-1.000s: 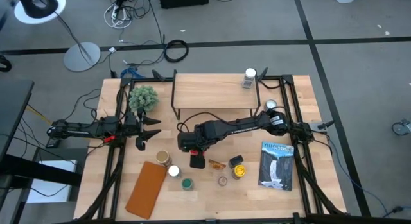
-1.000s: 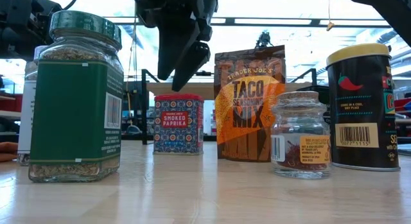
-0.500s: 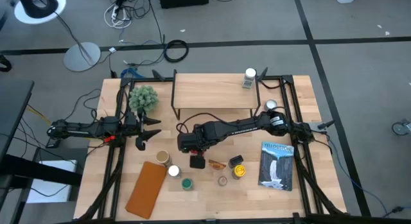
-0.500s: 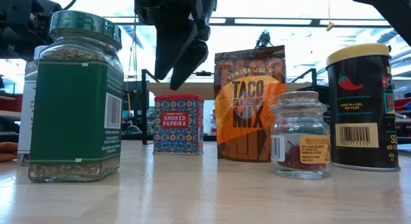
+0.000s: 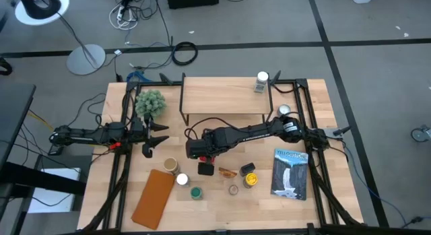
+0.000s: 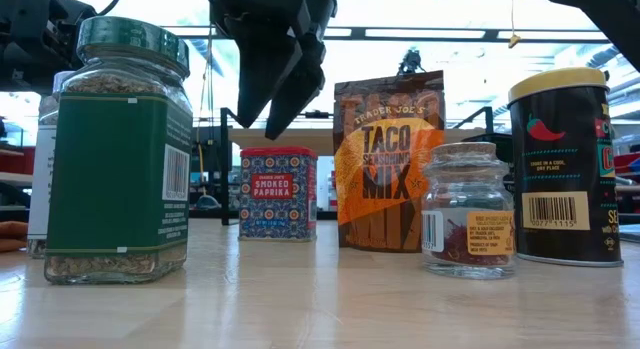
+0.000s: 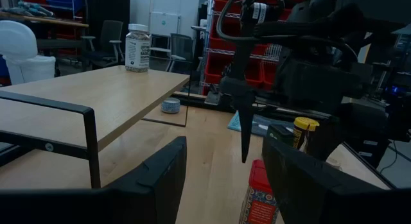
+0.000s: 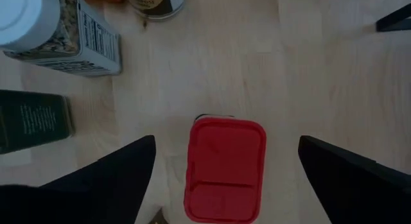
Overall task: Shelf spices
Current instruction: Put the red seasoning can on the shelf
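The red tin stands upright on the table, also in the low view and the right wrist view. My right gripper hangs open above it, pointing down, its fingers to either side of the tin's lid and well clear of it. The amber packet, a small glass jar, the yellow-lidded black box and a green-lidded jar stand nearby. The shelf carries one white-lidded jar. My left gripper waits open at the table's left.
A tan-lidded jar and a white-lidded jar stand left of the red tin. A tan flat pouch lies near the front edge, a blue-and-white packet at the right, a silver round tin beside the shelf, a green plant far left.
My right gripper has opened a little wider above the red tin, so that in the low view its fingers now show a little further apart. It has stayed at about the same height. Nothing on the table has moved.
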